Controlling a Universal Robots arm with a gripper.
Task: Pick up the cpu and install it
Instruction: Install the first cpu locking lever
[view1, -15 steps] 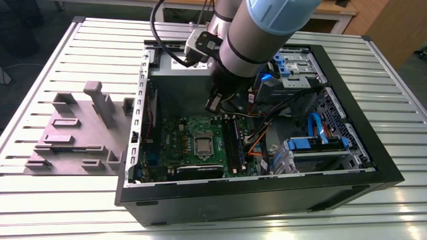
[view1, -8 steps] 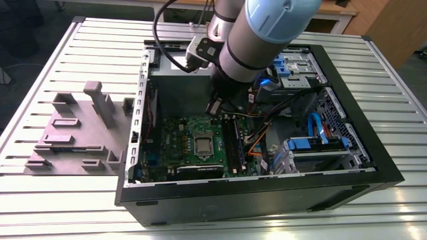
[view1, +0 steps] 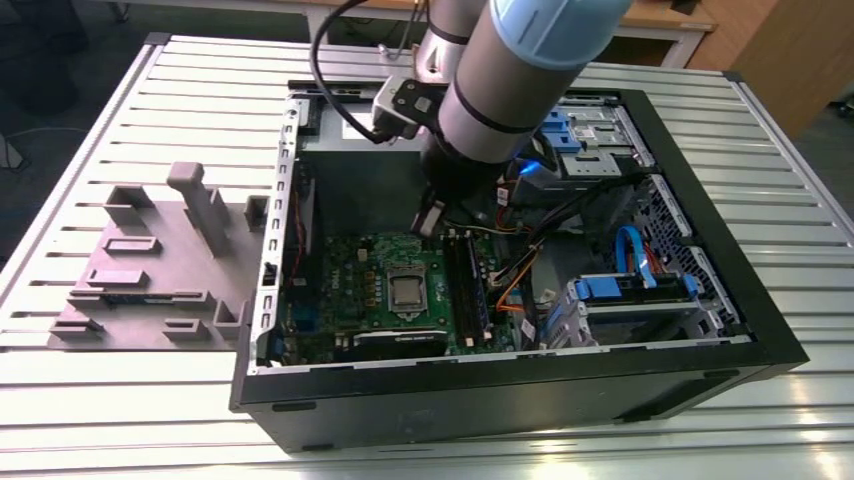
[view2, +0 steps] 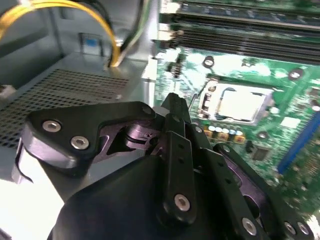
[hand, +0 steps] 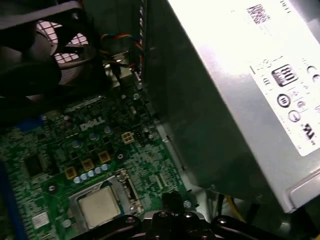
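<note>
The cpu (view1: 404, 290) (view2: 241, 104) (hand: 98, 206) sits in the socket on the green motherboard (view1: 350, 290), inside the open computer case (view1: 694, 250) on the bench (view1: 134, 120). The claw (view2: 172, 107) hangs just above the board beside the socket, narrowed, gripping nothing.

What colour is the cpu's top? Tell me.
Silvery-grey metal, sitting in the socket on the green motherboard; the cpu shows best in the first wrist view.

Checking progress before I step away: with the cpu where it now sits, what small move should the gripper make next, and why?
Probably lift straight up: the cpu already lies flat in the socket, and the gripper sits beside it, holding nothing visible.
</note>
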